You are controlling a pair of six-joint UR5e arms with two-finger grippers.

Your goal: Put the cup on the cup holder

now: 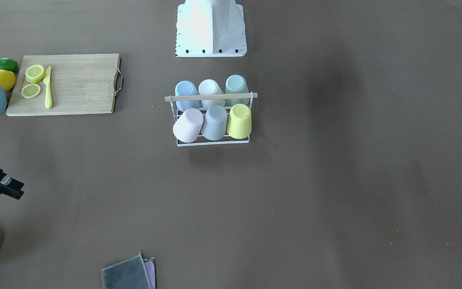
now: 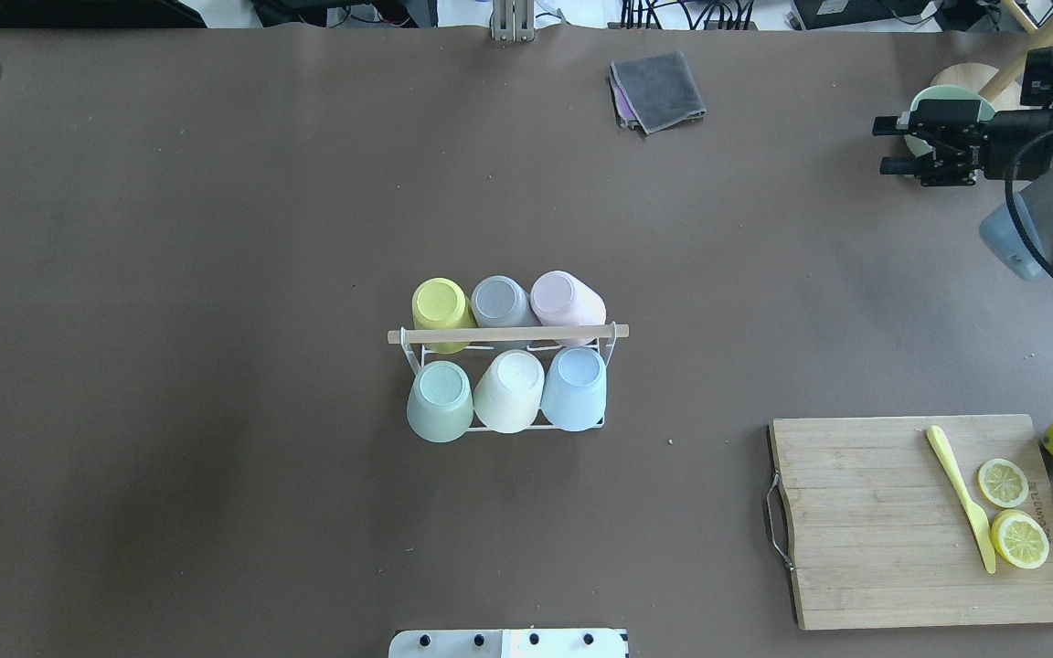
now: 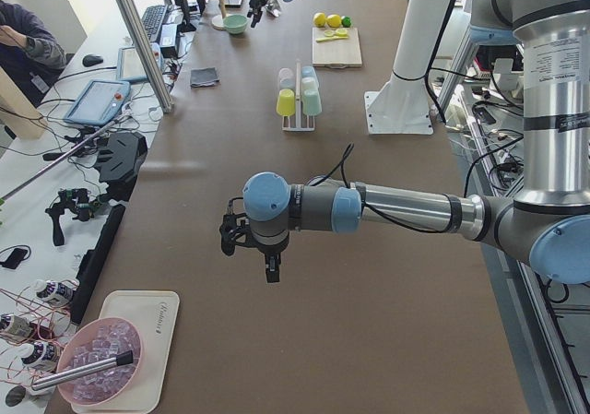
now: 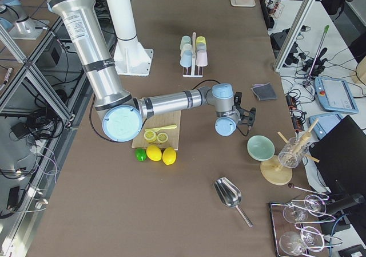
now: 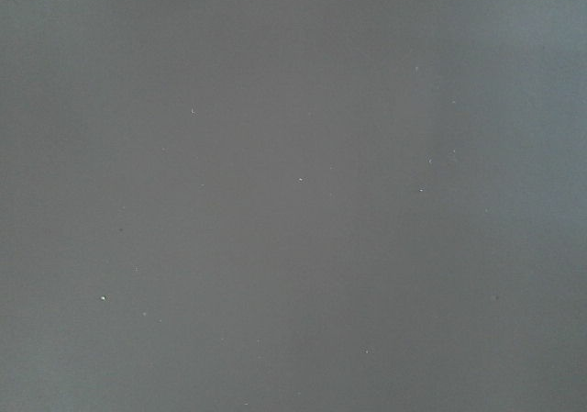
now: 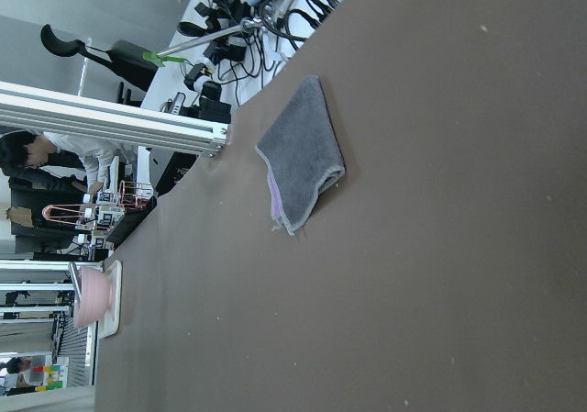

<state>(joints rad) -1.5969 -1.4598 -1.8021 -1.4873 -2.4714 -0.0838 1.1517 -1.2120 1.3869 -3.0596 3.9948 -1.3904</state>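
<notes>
While on cup holder (image 2: 508,334) — six cups (image 2: 508,391).

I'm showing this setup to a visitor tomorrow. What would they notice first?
The rack mid-table, filled with six upturned pastel cups. Next, the cutting board on the robot's right, with lemon slices and a yellow knife on it. The right gripper hangs at the far right corner by a green bowl, jaws open and empty.
</notes>
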